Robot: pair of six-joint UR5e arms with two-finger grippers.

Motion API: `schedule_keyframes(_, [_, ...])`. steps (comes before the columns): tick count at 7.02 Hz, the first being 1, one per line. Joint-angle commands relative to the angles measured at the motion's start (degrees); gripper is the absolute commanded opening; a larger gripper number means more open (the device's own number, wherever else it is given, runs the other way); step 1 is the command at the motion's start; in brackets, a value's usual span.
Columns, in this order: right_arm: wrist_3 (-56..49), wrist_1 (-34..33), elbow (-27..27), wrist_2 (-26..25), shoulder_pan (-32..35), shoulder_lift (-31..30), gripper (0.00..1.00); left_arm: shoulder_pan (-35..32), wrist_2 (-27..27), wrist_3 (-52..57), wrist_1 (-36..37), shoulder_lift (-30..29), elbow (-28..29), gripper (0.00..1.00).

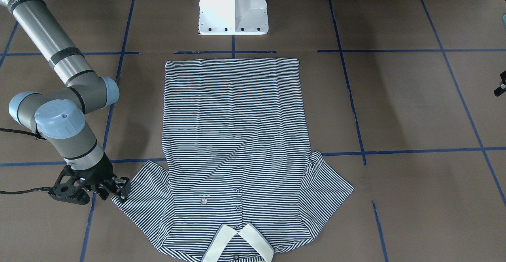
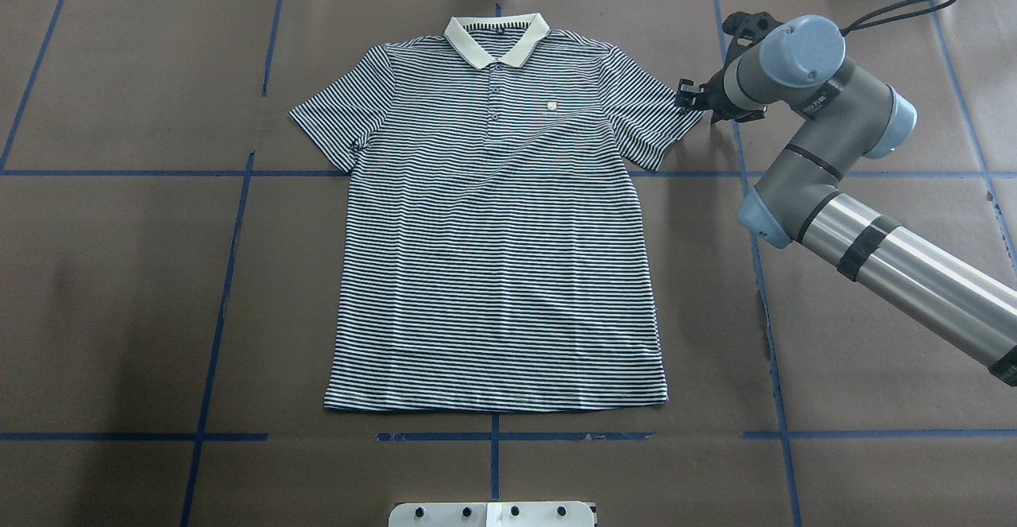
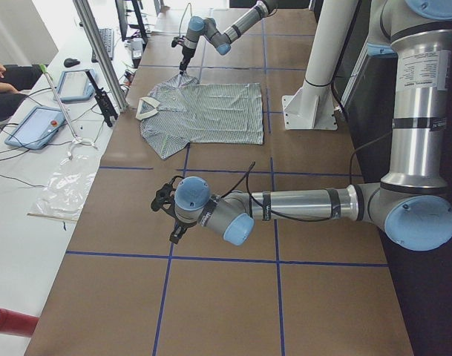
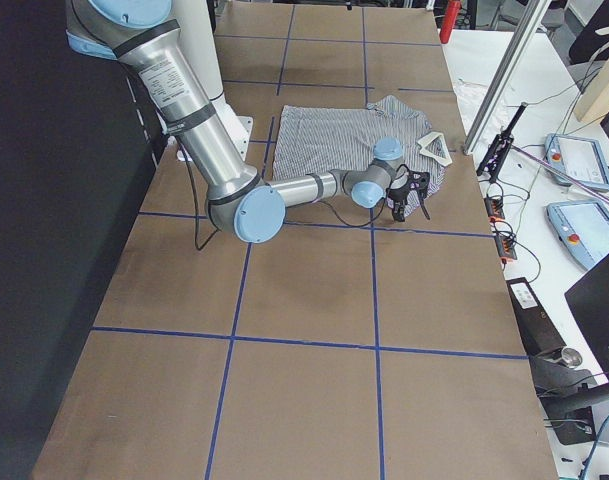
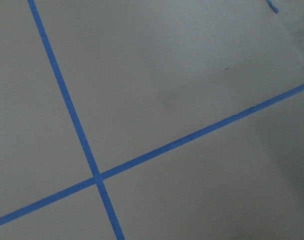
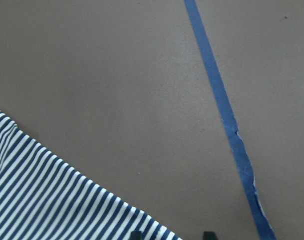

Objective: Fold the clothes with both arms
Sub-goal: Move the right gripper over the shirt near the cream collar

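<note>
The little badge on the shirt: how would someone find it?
Find the striped polo shirt lying flat in the middle of the brown table. Go to its cream collar, then beside the row of buttons below it. The badge is the only small pale square breaking the stripes.

no legible text; shirt logo (image 1: pixel 203 201) unreadable

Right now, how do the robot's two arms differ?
The right arm reaches the polo shirt, jaws at a sleeve edge; the left arm hangs over bare table, away from it. The right arm's jaws are closing; the left's I cannot tell. Both are silver-grey, blue-capped.
</note>
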Motion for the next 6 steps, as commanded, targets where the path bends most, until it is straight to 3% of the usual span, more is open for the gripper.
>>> schedule_keyframes(1, [0.2, 0.0, 0.0, -0.2, -0.1, 0.6, 0.0, 0.0, 0.0, 0.0, -0.5, 0.0, 0.2, 1.0])
schedule_keyframes(4, [3.0, 0.0, 3.0, 0.5, -2.4, 3.9, 0.0, 0.0, -0.1, 0.0, -0.7, 0.0, -0.1, 1.0])
schedule_keyframes(6, [7.5, -1.6, -0.5, 0.2, -5.6, 11.6, 0.0, 0.0, 0.0, 0.0, -1.4, 0.1, -0.1, 1.0])
